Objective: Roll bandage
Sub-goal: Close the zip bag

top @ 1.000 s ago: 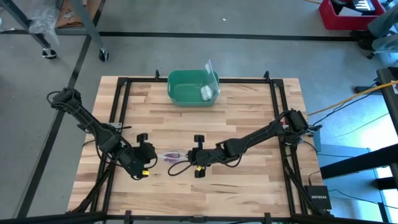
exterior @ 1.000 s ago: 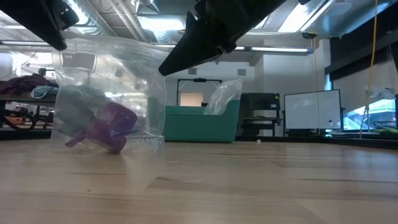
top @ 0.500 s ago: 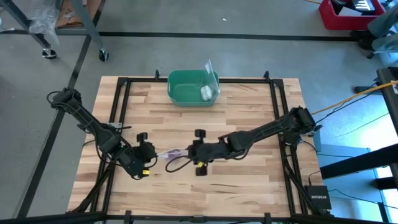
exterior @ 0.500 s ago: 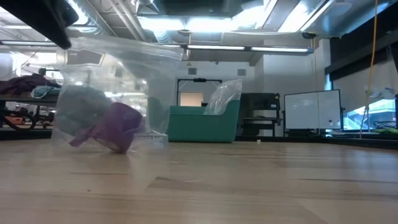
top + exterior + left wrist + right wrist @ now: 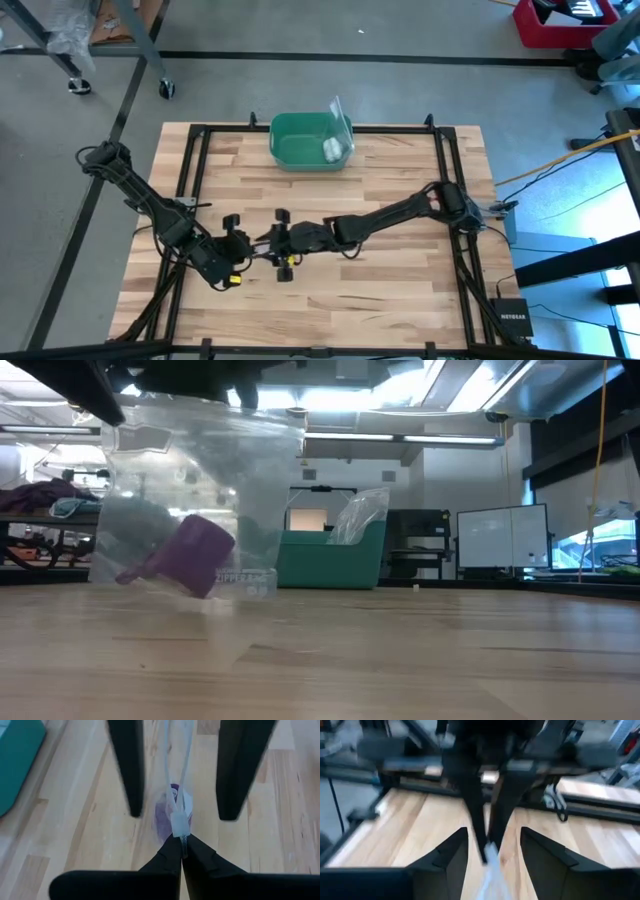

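Now, bandage (image 5: 190,553): purple roll inside a clear zip bag (image 5: 200,480), hanging just above the table (image 5: 400,200), toward the near-left part
Bag: upright, top edge pinched, printed strip at its lower corner
Left gripper (image 5: 182,851): fingers fully closed on the bag's top edge, above the table near its left side
Right gripper (image 5: 490,850): fingers apart, straddling the bag's edge without a clear grip, just beside the left gripper
Green bin (image 5: 311,141): at the far edge's middle, small white roll (image 5: 330,150) inside

Wooden table (image 5: 400,270) with green bin (image 5: 310,140)
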You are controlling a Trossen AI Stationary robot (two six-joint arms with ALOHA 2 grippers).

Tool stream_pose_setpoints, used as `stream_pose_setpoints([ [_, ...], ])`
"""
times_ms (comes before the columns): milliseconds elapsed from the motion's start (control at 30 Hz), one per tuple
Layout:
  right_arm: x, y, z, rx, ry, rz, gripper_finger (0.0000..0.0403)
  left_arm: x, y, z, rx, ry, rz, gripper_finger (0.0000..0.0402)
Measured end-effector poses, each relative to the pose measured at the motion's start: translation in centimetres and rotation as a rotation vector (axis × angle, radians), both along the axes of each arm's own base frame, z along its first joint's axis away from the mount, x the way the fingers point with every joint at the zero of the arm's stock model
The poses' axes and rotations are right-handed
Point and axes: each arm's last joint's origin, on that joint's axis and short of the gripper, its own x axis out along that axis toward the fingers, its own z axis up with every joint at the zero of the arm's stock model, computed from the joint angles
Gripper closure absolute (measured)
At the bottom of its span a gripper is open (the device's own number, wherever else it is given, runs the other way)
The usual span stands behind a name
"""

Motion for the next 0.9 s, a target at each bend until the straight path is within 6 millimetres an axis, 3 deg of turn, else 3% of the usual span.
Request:
stream_pose_setpoints([
  [200, 0.2, 0.0, -0.9, -0.043, 0.107, 0.004, 0.0239, 0.0, 0.0, 0.0, 0.002, -0.005, 0.001, 0.0401],
  [500, 0.8, -0.8, -1.8, -0.056, 0.099, -0.015, 0.0304, 0.0, 0.0, 0.0, 0.013, -0.006, -0.007, 0.0401],
  [900, 0.9, -0.7, -1.6, -0.068, 0.104, -0.007, 0.0382, 0.0, 0.0, 0.0, 0.016, 0.0, -0.005, 0.0401],
])
